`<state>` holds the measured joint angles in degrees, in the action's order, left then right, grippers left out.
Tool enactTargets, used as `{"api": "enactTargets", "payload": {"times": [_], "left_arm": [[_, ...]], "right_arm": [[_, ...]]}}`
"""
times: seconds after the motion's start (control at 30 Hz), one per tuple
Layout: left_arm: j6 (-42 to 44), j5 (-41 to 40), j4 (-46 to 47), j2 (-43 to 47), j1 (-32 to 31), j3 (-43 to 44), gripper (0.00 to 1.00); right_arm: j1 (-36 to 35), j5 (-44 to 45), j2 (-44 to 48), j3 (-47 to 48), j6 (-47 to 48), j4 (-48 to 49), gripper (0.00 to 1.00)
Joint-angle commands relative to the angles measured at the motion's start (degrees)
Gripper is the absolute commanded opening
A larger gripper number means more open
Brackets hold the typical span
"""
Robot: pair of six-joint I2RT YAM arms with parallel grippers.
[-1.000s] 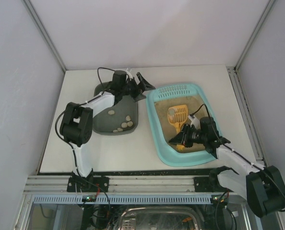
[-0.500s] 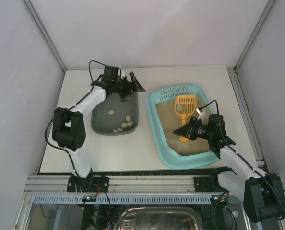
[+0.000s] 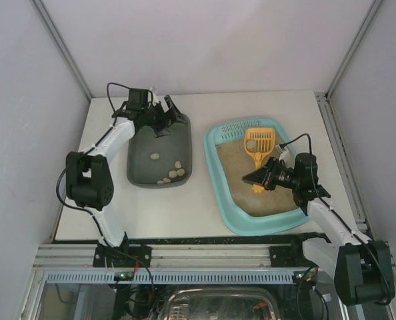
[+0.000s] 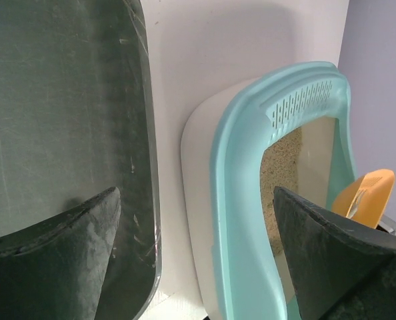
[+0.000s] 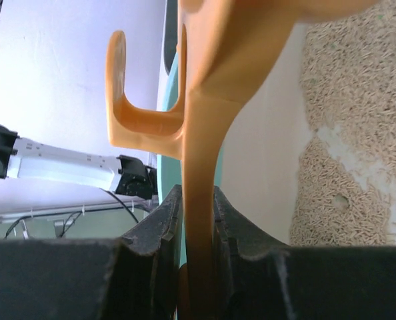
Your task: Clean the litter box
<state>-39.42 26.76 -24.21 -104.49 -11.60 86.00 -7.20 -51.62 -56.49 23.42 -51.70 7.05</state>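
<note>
The light-teal litter box (image 3: 212, 170) lies right of centre, with beige litter (image 3: 241, 167) and a perforated strip at its far end. My right gripper (image 3: 254, 179) is shut on the handle of an orange slotted scoop (image 3: 259, 141), which is raised over the far half of the box with a pale lump on its blade. In the right wrist view the handle (image 5: 201, 200) is clamped between both pads, beside litter (image 5: 351, 133). My left gripper (image 3: 173, 115) hangs open over the far end of the dark tub (image 3: 145, 170). Its view shows the tub (image 4: 65, 100) and the litter box rim (image 4: 238, 200).
The dark grey-green tub holds several pale pebbles (image 3: 173, 173) near its front end. A strip of white table (image 3: 199, 193) separates tub and litter box. Grey walls close in on three sides, and a metal rail (image 3: 198, 257) runs along the near edge.
My right gripper has carried the scoop up and from the near part of the litter toward the far end of the box. My left arm has swung left, toward the tub's far end.
</note>
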Motion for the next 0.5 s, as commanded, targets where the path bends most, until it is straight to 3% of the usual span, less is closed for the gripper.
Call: {"api": "enactTargets", "payload": {"times": [0.0,0.13,0.27,0.37,0.47], "left_arm": [[1.19,1.0,0.78,3.59,0.59,-1.36,1.0],[-0.76,3.33,1.27,3.24,1.72,-1.17,1.0],[-2.88,7.59,2.83,2.65,3.75,-1.05,1.0],[-4.28,13.51,4.09,1.11,5.75,-0.34,1.0],[0.23,8.46,0.66,4.23,6.26,1.22,1.0]], "right_arm": [[-2.89,-1.83,-2.15,3.08,-0.26,1.42,0.0],[1.58,-2.91,-1.42,2.01,-1.58,2.51,0.0],[-2.83,-3.1,-2.83,4.41,1.4,-1.75,0.0],[0.24,-2.73,-1.34,2.48,-1.37,0.79,0.0],[-1.76,-1.79,-1.48,4.23,-0.86,-0.52,0.0]]}}
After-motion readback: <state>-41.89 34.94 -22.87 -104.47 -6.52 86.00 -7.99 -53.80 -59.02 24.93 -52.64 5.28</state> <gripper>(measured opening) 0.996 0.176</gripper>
